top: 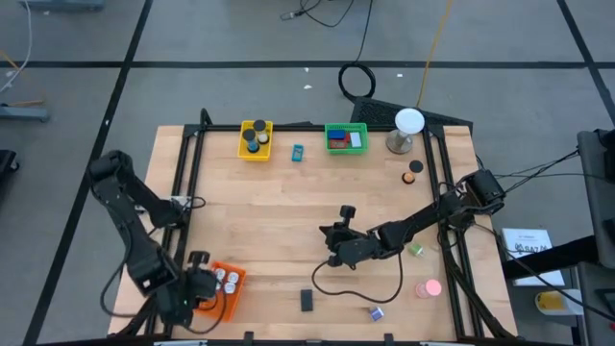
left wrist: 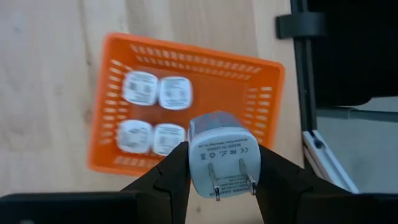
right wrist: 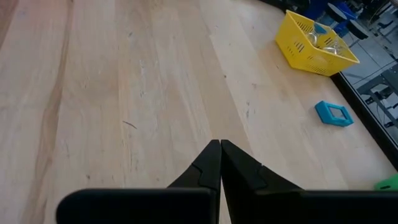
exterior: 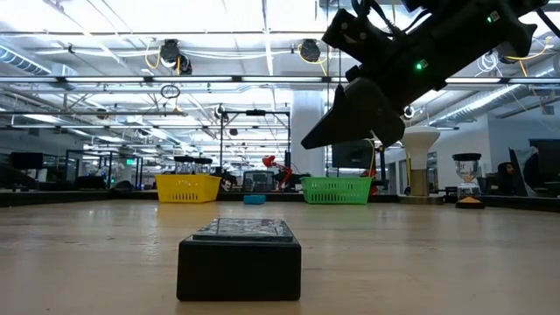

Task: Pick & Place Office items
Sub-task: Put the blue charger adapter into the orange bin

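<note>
Four white plugs [left wrist: 155, 112] lie blurred beneath the left tool [left wrist: 221, 177] pinching a fifth; right tool [right wrist: 219, 163] pressed together.

We see one slatted basket [top: 256, 140] at the table's [top: 288, 211] far edge, left of centre, holding sand timers. To its right lies a small clip [top: 298, 152], then a second basket [top: 346, 138], then a container with a flared white top. A third basket [top: 223, 288] sits at lower left, with four plug adapters [left wrist: 155, 112] inside. A block [top: 307, 300] lies at lower centre.
</note>
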`<state>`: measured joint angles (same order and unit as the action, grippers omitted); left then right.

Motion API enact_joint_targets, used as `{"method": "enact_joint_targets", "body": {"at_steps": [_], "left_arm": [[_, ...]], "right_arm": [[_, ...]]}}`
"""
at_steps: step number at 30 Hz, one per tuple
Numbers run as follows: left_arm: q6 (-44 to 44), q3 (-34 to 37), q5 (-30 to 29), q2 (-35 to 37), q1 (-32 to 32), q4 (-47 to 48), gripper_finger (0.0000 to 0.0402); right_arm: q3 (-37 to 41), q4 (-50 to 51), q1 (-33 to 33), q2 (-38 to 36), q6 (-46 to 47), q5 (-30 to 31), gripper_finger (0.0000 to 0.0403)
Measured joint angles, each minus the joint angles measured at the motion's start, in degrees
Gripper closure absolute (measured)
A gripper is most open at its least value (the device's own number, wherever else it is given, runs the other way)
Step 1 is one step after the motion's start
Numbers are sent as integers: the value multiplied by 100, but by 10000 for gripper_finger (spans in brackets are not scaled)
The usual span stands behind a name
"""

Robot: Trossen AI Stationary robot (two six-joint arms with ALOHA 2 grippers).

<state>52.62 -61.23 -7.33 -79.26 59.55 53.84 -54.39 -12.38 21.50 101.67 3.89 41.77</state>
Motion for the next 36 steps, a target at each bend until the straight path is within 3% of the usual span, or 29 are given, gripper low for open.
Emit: {"method": "enact_joint_targets", "body": {"at_steps": [15, 36], "left_arm": [[315, -110, -68, -1135, 487, -51, 259], [222, 97, -80, -1150, 445, -256, 259]], "right_arm": [[-2, 36, 0, 0, 145, -3, 399], [86, -42, 0, 0, 147, -5, 399]]}}
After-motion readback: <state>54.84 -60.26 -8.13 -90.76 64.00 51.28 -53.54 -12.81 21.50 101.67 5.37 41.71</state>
